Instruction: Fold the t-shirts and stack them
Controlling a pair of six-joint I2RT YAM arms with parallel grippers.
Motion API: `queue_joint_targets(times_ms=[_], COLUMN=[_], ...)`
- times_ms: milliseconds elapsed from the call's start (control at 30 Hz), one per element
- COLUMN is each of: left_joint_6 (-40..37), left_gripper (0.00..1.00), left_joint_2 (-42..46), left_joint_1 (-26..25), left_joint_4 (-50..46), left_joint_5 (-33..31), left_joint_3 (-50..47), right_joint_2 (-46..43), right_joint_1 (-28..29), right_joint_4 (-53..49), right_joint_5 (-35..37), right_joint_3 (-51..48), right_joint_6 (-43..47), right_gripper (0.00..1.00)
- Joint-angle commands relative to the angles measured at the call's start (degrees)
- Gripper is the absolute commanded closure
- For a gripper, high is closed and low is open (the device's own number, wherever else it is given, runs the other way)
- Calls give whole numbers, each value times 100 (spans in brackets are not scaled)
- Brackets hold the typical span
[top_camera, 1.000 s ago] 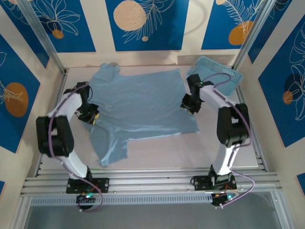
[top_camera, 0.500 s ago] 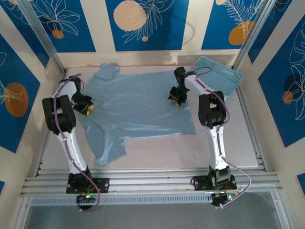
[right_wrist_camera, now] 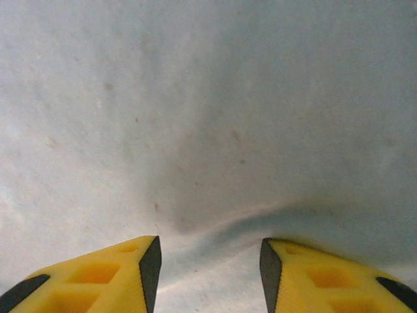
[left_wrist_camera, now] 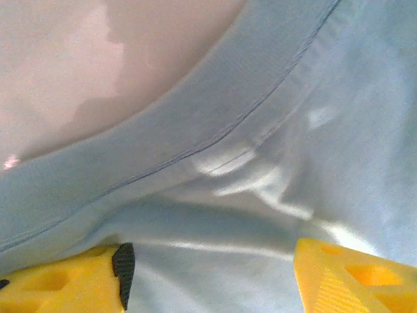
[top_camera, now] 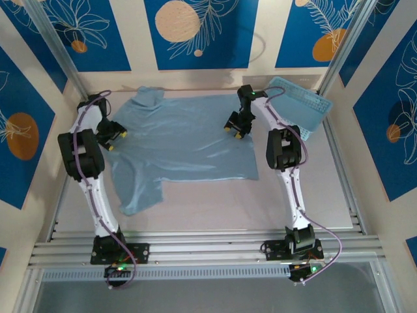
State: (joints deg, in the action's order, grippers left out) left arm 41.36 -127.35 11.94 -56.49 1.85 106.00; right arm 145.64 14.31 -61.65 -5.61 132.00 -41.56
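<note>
You have one light blue t-shirt (top_camera: pixel 182 147) spread flat and open on the table (top_camera: pixel 215 208). It lies towards the far edge, with one sleeve reaching the far left corner and the other pointing at the near edge. The lattice basket (top_camera: pixel 301 107) sits in the far right corner, just beside the shirt.

Your left gripper (top_camera: pixel 114 138) is at the shirt's left edge. Its jaws stand wide apart over the cloth, close to a stitched hem band (left_wrist_camera: pixel 195 124), and clamp nothing. Your right gripper (top_camera: pixel 234 130) is on the shirt's far right part. Its jaws are also parted, with a low ridge of fabric between them that is not pinched.

Expect the shirt to be light, limp cotton that drapes, wrinkles and drags along the table rather than holding any shape. Take it by a hem or a seamed edge, where the doubled cloth gives the fingers something to bite. Grip both sides level so the fold lands straight.
</note>
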Motion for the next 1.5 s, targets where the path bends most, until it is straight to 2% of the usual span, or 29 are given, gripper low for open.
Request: queue_joint_targets(times_ms=[0, 200, 367, 500, 667, 767, 933, 1167, 1300, 1467], left_joint_6=[-15, 595, 793, 753, 750, 754, 861, 1149, 1331, 1566], left_gripper=[31, 40, 48, 52, 53, 53, 59, 77, 100, 100], left_joint_2=[1413, 3604, 4490, 4982, 5144, 4985, 4635, 4496, 4540, 5252], left_joint_1=[-4, -11, -99, -146, -319, -397, -610, -861, -922, -926], left_joint_4=[-688, -653, -644, -681, -405, -13, 377, 680, 743, 145], left_joint_5=[-688, 23, 359, 271, 302, 367, 309, 290, 202, -284], left_joint_3=[-869, -4277, -5741, -6350, -6780, -6879, -6868, -6889, -6892, -6714], right_joint_2=[-1135, -3324, -4338, -4842, -5163, -5232, -5294, -5461, -5616, -5527], right_joint_1=[69, 152, 228, 218, 153, 150, 143, 13, -224, -472], right_joint_4=[74, 1382, 1708, 1747, 1790, 1775, 1778, 1877, 2075, 2103], right_joint_5=[-128, -281, -520, -583, -597, -617, -607, -315, -180, -21], right_joint_3=[-587, -3277, -4796, -5554, -6081, -6226, -6339, -6842, -7236, -7440], right_joint_6=[104, -476, -551, -508, -460, -412, -405, -401, -441, -597], right_gripper=[49, 45, 45, 45, 45, 45, 46, 48, 51, 52])
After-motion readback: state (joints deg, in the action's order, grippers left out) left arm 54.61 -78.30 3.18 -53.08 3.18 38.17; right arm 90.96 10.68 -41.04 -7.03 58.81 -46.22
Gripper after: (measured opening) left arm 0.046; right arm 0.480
